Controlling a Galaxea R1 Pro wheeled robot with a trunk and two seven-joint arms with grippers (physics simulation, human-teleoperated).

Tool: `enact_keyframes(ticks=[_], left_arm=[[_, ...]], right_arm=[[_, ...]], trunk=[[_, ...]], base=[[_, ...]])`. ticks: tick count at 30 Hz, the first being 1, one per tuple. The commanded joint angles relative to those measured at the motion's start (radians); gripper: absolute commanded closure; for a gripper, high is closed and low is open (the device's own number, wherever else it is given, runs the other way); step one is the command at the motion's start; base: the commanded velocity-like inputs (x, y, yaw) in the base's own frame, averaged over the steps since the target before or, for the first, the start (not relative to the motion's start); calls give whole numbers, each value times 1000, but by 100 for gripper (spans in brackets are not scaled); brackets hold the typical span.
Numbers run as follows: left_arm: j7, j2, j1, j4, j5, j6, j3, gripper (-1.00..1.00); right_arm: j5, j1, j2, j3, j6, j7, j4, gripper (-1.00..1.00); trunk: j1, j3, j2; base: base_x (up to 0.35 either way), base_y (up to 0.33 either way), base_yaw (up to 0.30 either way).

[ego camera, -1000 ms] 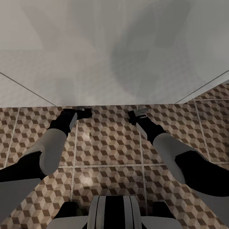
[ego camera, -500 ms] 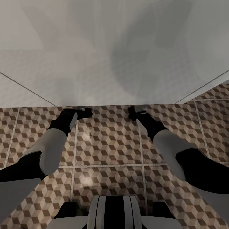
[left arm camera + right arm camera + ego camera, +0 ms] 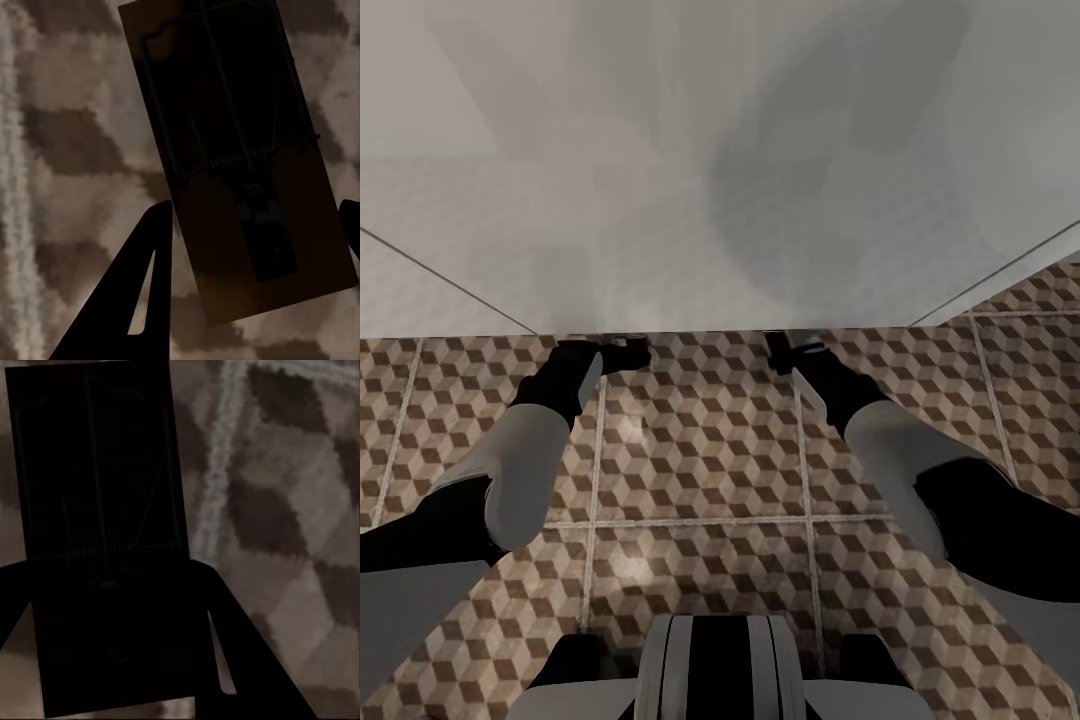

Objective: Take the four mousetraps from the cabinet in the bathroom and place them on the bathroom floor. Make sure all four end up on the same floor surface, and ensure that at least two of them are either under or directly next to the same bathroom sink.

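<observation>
Our left gripper [image 3: 628, 352] reaches toward 11 o'clock, low over the bathroom floor [image 3: 700, 450] at the edge of the white sink unit [image 3: 660, 200]. Its fingers [image 3: 131, 300] are spread around a mousetrap [image 3: 240, 172] lying between them. Our right gripper [image 3: 790, 350], toward 1 o'clock, pinches a second mousetrap [image 3: 105, 532], dark in shadow, between its fingers [image 3: 240, 660].

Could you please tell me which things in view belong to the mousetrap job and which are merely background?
Job:
- mousetrap between the left claw fingers
- mousetrap at the right claw
- bathroom floor
- white sink unit overhead

Background:
- robot base
</observation>
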Motion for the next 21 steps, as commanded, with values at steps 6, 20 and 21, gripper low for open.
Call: enact_keyframes(ticks=[6, 20, 21], left_arm=[[-10, -3, 0, -10, -11, 4, 8, 100], [-10, -3, 0, -48, -9, 6, 9, 100], [-10, -3, 0, -49, -9, 6, 9, 100]], right_arm=[[-15, -1, 1, 11, 0, -8, 44, 100], [-17, -1, 2, 16, -5, -7, 81, 100], [-17, -1, 2, 16, -5, -7, 82, 100]], trunk=[[0, 0, 0], [0, 0, 0], [0, 0, 0]], base=[[0, 0, 0], [0, 0, 0], [0, 0, 0]])
